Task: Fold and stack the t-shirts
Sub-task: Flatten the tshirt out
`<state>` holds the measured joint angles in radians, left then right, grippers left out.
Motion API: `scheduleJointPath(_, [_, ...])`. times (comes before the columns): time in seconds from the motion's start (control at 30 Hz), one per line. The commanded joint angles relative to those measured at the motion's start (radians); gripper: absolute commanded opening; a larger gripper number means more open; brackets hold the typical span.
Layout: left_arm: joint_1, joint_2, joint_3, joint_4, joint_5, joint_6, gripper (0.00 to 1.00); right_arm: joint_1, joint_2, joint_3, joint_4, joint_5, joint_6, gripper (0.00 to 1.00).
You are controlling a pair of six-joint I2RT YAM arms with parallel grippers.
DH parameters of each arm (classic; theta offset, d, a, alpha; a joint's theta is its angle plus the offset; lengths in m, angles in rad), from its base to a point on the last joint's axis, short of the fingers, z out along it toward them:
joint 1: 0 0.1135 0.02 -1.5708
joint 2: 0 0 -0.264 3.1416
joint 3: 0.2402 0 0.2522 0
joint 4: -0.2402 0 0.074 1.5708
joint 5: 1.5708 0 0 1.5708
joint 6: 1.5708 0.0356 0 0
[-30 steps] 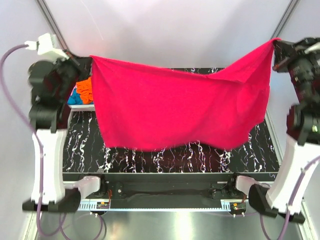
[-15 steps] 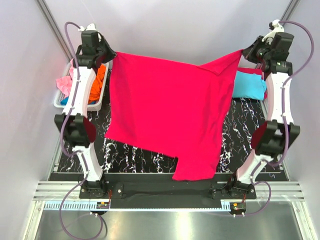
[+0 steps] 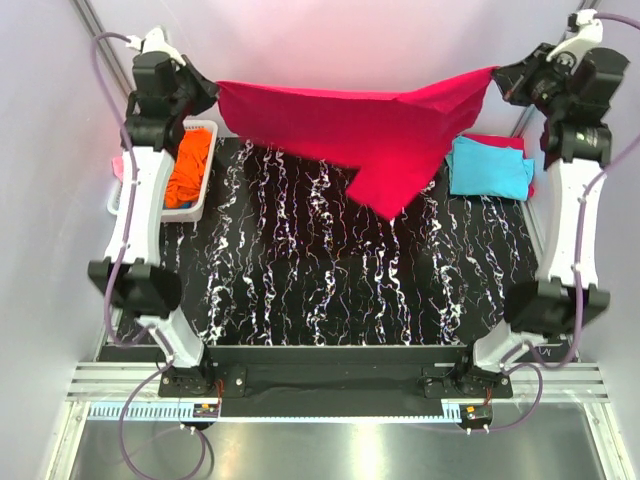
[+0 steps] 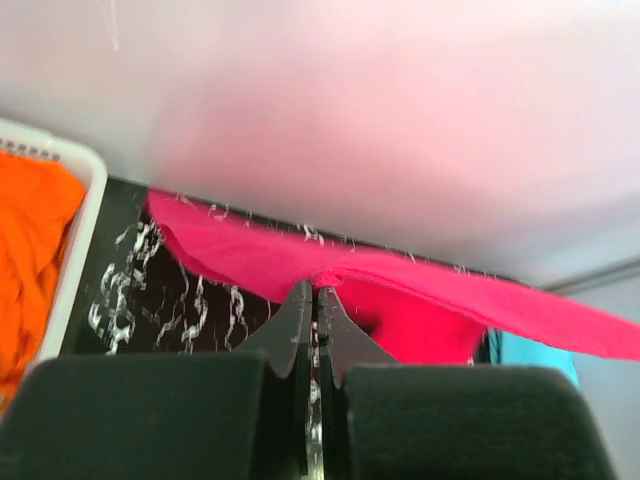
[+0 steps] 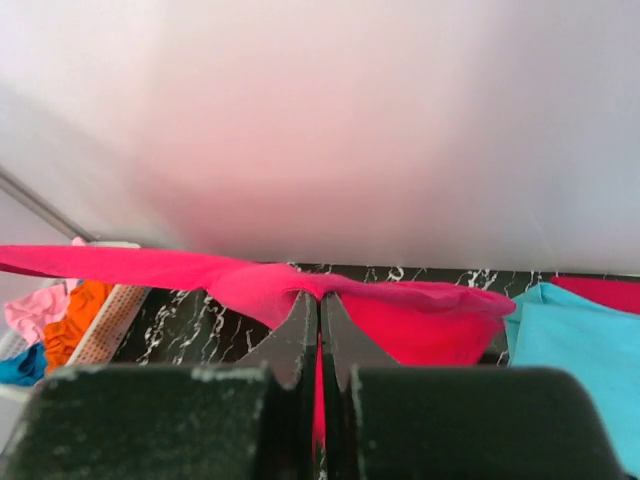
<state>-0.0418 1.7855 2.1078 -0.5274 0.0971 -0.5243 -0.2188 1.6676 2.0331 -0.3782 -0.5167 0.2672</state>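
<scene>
**Crimson shirt strung across the far edge, bare table on the near side**

- The left gripper [image 3: 213, 95] is seen clamped on one edge of the crimson-red t-shirt [image 3: 380, 130]. In the left wrist view the jaws are pressed together with a thin fold of cloth pinched at the tips.
- The right gripper [image 3: 497, 78] is clamped on the opposite edge in the same way, with red cloth caught between closed jaws in the right wrist view.
- The shirt is held in the air above the far edge of the table [image 3: 300, 290]. Its long axis runs left to right, gripper to gripper.
- It is not spread flat: the cloth is doubled over, and a loose flap hangs towards the table, nearer the right gripper than the left.
- The bare marbled surface lies towards the arm bases from both grippers, so a lay-down is judged to need both ends brought towards the near side and lowered together.
- The cyan t-shirt [image 3: 488, 168] lies folded on the table below the right gripper, just beside the hanging flap. Snagging is a risk on that side.
- The orange t-shirt [image 3: 185, 165] is in the basket [image 3: 186, 213], below the left gripper.
</scene>
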Motion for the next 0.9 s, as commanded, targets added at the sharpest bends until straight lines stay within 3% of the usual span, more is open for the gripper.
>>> scheduleJointPath(0.0, [-0.001, -0.208, -0.168, 0.122, -0.005, 0.024, 0.0, -0.004, -0.215, -0.141, 0.073, -0.029, -0.022, 0.0])
scheduleJointPath(0.1, [-0.015, -0.389, -0.503, 0.144, -0.06, -0.005, 0.0, -0.002, -0.385, -0.345, 0.081, -0.008, -0.02, 0.0])
scheduleJointPath(0.17, [-0.018, -0.476, -0.621, 0.109, -0.059, -0.073, 0.0, 0.004, -0.506, -0.521, 0.09, 0.033, 0.019, 0.0])
scheduleJointPath(0.33, [-0.081, -0.581, -1.001, 0.061, -0.074, -0.21, 0.0, 0.007, -0.588, -0.838, 0.073, 0.032, 0.209, 0.0])
scheduleJointPath(0.4, [-0.146, -0.584, -1.083, 0.057, -0.094, -0.246, 0.0, 0.018, -0.568, -0.994, 0.132, 0.011, 0.311, 0.0])
scheduleJointPath(0.43, [-0.165, -0.58, -1.101, 0.052, -0.161, -0.259, 0.0, 0.041, -0.553, -1.026, 0.127, 0.05, 0.328, 0.0])
scheduleJointPath(0.67, [-0.221, -0.558, -1.213, 0.01, -0.267, -0.396, 0.0, 0.268, -0.448, -1.221, -0.002, 0.308, 0.437, 0.0])
scheduleJointPath(0.87, [-0.224, -0.577, -1.315, 0.004, -0.301, -0.43, 0.0, 0.292, -0.5, -1.333, -0.067, 0.406, 0.489, 0.0])
